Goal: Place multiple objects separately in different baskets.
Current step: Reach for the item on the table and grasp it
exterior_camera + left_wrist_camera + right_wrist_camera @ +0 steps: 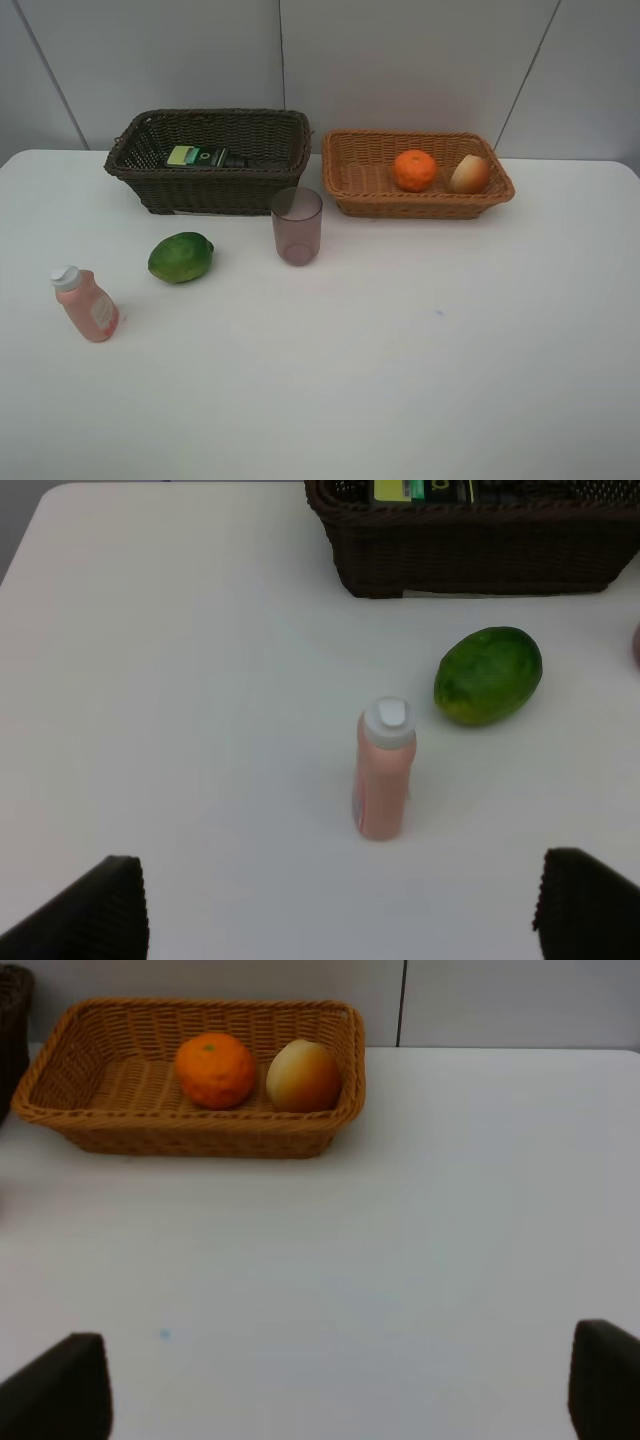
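1. Exterior high view: dark basket (210,190) holds a flat dark bottle (205,157) with a green label.
2. Tan basket (420,205), just beside it, holds a tangerine (414,170) and a bread roll.
3. Cup (297,226) stands upright on the table (400,360), in front of the dark basket's right corner.
4. Lime (181,257) lies left of the cup. Pink bottle (87,305) stands near it, not touching.
5. Left hand (340,910): spread apart, empty, pink bottle ahead.
6. Right hand (335,1385): spread apart, empty, tan basket ahead.

Dark bottle (205,157) partly hidden by dark basket (210,190) wall (label unreadable); both cropped in left-wrist view.
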Robot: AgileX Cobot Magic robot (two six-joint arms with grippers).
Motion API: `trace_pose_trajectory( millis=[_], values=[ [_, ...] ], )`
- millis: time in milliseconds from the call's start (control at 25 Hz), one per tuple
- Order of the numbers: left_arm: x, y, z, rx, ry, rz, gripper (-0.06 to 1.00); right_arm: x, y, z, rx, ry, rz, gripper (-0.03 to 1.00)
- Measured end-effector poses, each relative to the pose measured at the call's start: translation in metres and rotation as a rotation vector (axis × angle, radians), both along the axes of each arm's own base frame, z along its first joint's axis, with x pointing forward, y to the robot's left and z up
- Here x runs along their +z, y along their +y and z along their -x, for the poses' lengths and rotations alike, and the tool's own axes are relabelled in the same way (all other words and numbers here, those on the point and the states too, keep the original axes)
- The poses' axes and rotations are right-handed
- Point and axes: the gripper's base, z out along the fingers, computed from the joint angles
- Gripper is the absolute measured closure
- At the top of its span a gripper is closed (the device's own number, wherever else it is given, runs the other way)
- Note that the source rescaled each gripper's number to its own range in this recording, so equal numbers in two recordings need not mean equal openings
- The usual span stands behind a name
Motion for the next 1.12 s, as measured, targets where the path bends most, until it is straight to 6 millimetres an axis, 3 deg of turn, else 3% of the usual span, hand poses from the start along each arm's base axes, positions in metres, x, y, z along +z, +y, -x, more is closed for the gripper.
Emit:
trace_pose_trajectory(
  millis=[1120],
  values=[
    [0.0, 0.0, 0.0, 0.0, 0.0, 0.0, -0.06, 0.0, 0.0, 0.0, 0.0, 0.0, 0.0, 0.0]
  ],
)
